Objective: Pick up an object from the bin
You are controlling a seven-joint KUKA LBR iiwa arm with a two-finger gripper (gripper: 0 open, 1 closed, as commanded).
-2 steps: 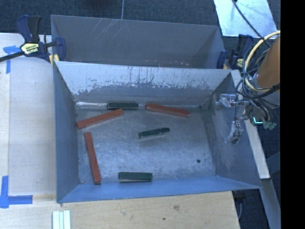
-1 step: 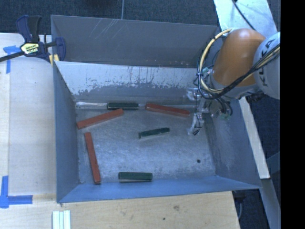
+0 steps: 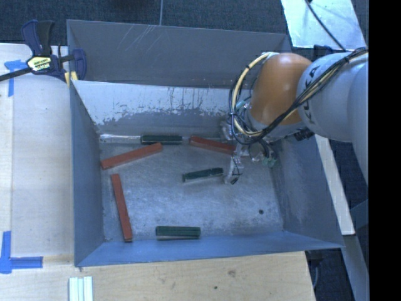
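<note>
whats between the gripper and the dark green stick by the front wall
Only bare bin floor from gripper to dark green stick, in the camera view.

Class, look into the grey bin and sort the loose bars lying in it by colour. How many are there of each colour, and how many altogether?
Red-brown bars: 3
Dark green bars: 3
Total: 6
</note>
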